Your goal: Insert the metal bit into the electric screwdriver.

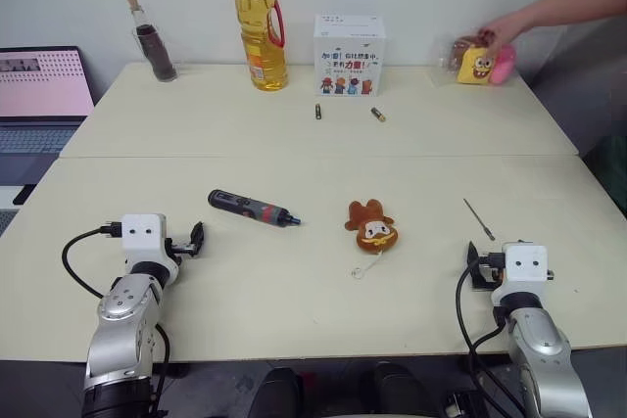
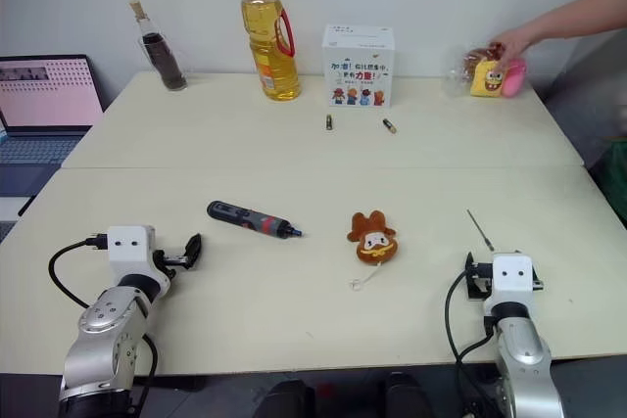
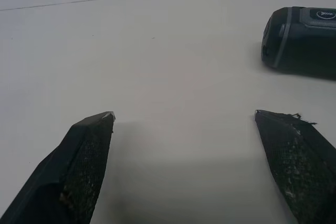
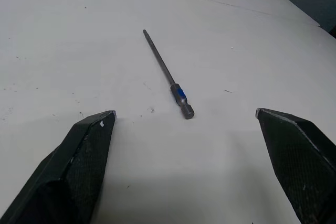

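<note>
The electric screwdriver, black and dark grey with a red band, lies on the table left of centre, tip pointing right. Its butt end shows ahead of my left gripper, which is open with nothing between its fingers and sits near the front left of the table. The metal bit, a thin grey rod with a blue band near its thick end, lies on the table just ahead of my right gripper, which is open and empty. The bit lies at the right of the table.
A brown plush toy lies between screwdriver and bit. At the back stand an oil bottle, a dark bottle, a white box and two batteries. A person's hand holds a yellow toy. A laptop sits left.
</note>
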`<state>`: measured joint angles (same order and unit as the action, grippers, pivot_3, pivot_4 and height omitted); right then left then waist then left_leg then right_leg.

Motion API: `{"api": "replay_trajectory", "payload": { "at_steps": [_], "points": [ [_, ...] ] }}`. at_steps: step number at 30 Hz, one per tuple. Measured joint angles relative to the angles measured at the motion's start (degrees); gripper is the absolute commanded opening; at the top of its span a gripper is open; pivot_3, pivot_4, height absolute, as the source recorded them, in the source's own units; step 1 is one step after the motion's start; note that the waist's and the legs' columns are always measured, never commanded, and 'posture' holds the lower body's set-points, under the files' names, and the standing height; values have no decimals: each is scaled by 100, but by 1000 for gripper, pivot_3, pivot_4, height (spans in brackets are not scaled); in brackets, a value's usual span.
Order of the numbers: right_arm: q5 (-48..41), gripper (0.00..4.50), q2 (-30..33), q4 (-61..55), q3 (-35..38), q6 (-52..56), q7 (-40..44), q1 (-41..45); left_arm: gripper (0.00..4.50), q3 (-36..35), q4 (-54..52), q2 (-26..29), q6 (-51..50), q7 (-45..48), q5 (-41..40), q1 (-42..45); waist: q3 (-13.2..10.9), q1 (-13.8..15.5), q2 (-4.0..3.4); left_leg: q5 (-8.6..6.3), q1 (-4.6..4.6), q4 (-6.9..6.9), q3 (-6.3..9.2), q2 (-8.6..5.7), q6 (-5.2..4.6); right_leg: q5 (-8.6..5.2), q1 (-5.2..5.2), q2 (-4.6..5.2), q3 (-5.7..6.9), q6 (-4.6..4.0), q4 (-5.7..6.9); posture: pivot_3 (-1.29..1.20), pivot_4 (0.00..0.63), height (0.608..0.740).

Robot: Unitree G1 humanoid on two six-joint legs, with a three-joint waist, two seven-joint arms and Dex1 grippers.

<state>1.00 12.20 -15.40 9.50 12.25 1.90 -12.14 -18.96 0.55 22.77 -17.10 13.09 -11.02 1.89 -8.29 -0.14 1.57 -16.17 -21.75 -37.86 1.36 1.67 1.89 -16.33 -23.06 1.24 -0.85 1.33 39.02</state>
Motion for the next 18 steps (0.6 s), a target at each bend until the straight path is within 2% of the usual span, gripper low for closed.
{"api": "replay_trajectory", "payload": {
  "at_steps": [18],
  "points": [
    [39,4500,51,1,-41,-43,53,4,4465,-42,-78,46,-10,26,-137,-145,0,-6,-1,0,0,1,0,1,0,0,-1,-1,0,0,-1,0,150,740]
  ]
}}
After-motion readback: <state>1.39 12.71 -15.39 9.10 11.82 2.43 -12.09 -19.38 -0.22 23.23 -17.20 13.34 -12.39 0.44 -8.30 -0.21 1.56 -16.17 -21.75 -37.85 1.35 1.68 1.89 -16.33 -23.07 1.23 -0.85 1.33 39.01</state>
